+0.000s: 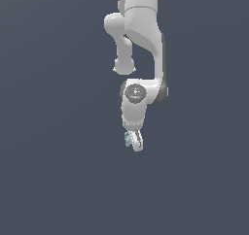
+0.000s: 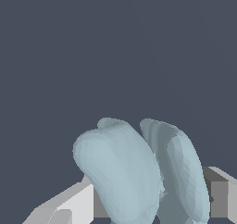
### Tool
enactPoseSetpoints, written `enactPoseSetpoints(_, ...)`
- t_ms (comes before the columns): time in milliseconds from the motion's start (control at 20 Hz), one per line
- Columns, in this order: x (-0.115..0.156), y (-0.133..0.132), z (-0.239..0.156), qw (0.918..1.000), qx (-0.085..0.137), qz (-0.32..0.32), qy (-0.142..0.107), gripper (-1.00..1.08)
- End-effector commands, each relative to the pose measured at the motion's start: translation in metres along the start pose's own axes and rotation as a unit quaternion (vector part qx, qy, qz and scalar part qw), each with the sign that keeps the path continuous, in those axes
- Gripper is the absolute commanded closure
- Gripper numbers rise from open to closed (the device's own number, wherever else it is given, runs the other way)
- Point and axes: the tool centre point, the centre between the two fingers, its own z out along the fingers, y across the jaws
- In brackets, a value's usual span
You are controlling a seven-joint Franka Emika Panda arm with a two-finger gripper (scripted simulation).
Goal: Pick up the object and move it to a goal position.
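Fingers [image 1: 134, 142] were closed on the object [image 1: 128, 139], the pale blue-grey lump pinched between them and clear of the tabletop. Pickup looked done. No goal marker visible, so the remaining transfer couldn't be judged.

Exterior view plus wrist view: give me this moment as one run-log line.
tool: shut on object | object: pale blue-grey, between fingers | goal: not visible
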Motion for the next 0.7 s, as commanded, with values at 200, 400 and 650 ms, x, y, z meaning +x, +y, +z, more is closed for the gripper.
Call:
enactPoseSetpoints(200,0.002,0.002,-0.006,1.0,0.0,0.0,0.0,1.08)
enactPoseSetpoints(400,0.006,0.008,-0.018,1.0,0.0,0.0,-0.001,1.08)
enactPoseSetpoints(650,0.016,0.019,-0.045,1.0,0.0,0.0,-0.001,1.08)
